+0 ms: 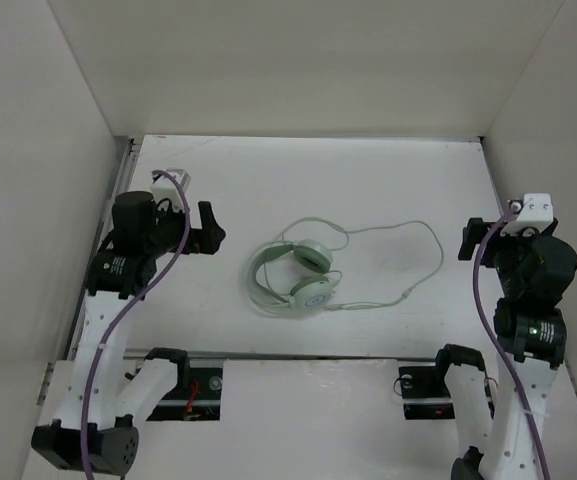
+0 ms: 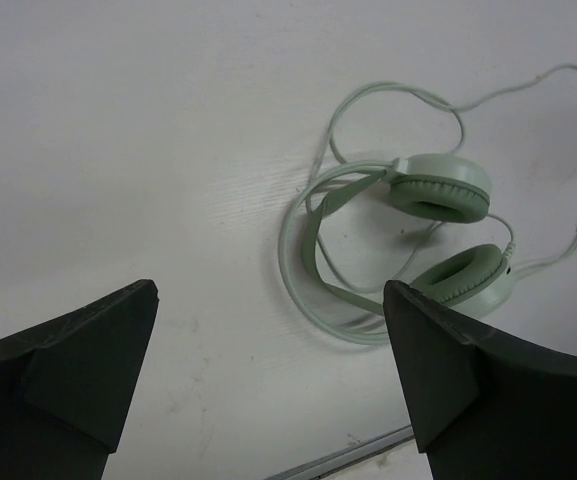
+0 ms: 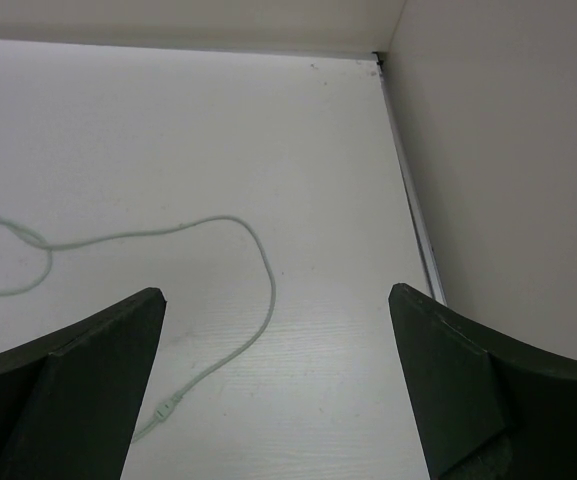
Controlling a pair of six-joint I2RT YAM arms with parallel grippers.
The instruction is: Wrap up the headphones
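The headphones (image 1: 293, 275) are lying flat on the white table (image 1: 368, 170), in the middle, between the two arms and well apart from both. Their two round earcups are sitting side by side, and the thin headband (image 2: 298, 240) is curving around on their left side. The long cable (image 3: 271, 290) is snaking out to the right in a big loose loop and then coming back to the near earcup, so nothing is wrapped yet. The left gripper (image 1: 210, 228) is hanging near the left side of the table with its two fingers spread wide apart, holding nothing. It is pointing toward the headphones, and its camera is looking right at them, likely so it can pick a spot to grab. The right gripper (image 1: 468, 240) is hovering at the right side, its fingers also spread wide and holding nothing. It is sitting just beside the far bend of the cable loop, which looks like a good place to begin gathering the cable. I am guessing the job is only just starting.
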